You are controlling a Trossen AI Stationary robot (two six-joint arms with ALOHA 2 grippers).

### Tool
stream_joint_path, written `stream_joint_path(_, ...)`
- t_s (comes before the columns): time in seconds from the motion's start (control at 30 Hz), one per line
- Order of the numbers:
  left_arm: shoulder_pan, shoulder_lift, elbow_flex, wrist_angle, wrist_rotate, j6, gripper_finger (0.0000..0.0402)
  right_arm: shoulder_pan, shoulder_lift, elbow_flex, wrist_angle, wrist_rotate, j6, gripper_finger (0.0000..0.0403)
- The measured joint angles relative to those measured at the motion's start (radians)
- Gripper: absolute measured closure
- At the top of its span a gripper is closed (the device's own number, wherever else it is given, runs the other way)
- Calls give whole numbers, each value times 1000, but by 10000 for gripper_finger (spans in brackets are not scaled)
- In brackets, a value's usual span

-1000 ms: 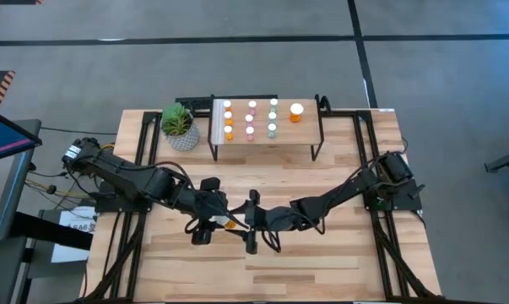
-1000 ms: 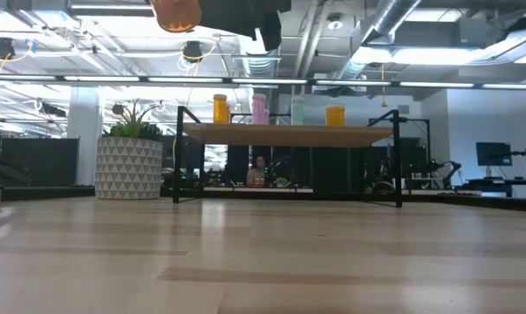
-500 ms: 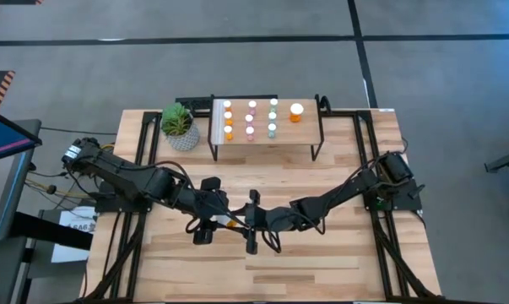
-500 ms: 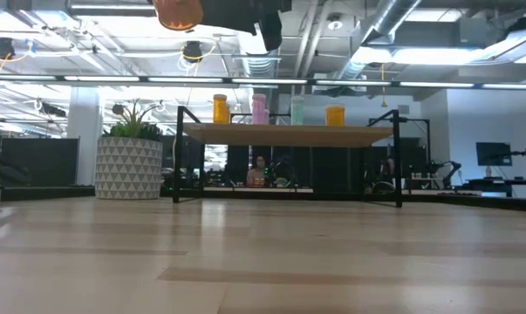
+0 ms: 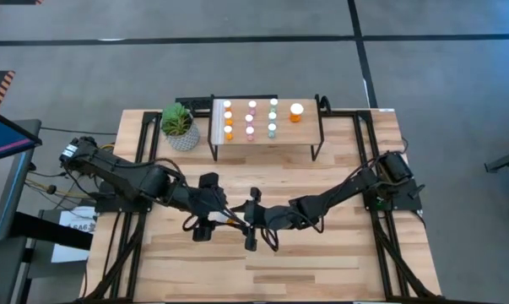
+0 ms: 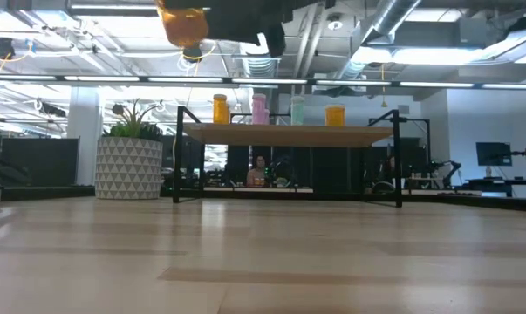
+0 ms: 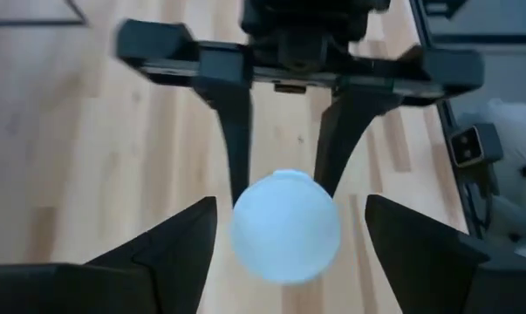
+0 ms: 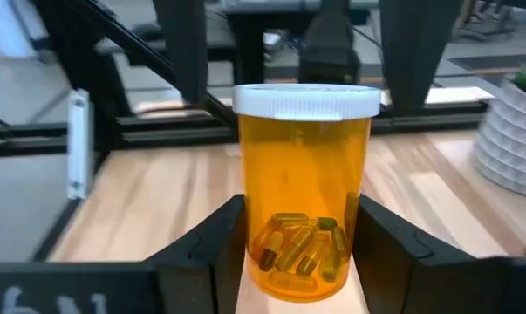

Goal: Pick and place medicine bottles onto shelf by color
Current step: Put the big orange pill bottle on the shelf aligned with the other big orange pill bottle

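1. The right tool [image 5: 242, 223] hangs above the desk [image 5: 338, 257], well in front of the shelf [image 5: 306, 135], on the desk's near half. It is pinching a wide orange bottle [image 8: 302, 201], with 1 finger [image 8: 212, 249] pressed against each side of the body.
2. That bottle has a white cap and holds yellow-green capsules. No label shows on its body.
3. The left tool [image 5: 217, 221] faces the right one from the other side of the bottle. Its fingers [image 7: 158, 253] are spread wide on either side of the white cap [image 7: 285, 227], apart from it.
4. In the low view the bottle shows high above the desk, higher than the shelf top.
5. On the shelf stand 3 short columns of 3 small bottles: orange [image 5: 228, 118], pink [image 5: 251, 118] and teal [image 5: 273, 116]. A second wide orange bottle [image 5: 296, 111] stands beside the teal column.
6. A potted plant [image 5: 179, 125] stands just beside the shelf, on the side of the orange column.
7. Pale characters on the right tool's near edge are cut off and cannot be read.
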Motion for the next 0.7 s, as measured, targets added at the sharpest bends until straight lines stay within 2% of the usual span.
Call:
stream_joint_path(0.23,-38,-148,0,-22,-184,-1,127,-17,-72,-43,-20,87,-31,208)
stream_joint_path(0.4,-126,-232,-1,-30,-379,-16,132,-28,-210,-195,40,223,-34,212)
stream_joint_path(0.53,-198,-272,-47,4,-522,-24,133,-28,-347,-402,263,387,-83,211)
stream_joint_path(0.7,-246,-295,-140,57,-609,-47,133,-43,-427,-635,576,576,-192,206)
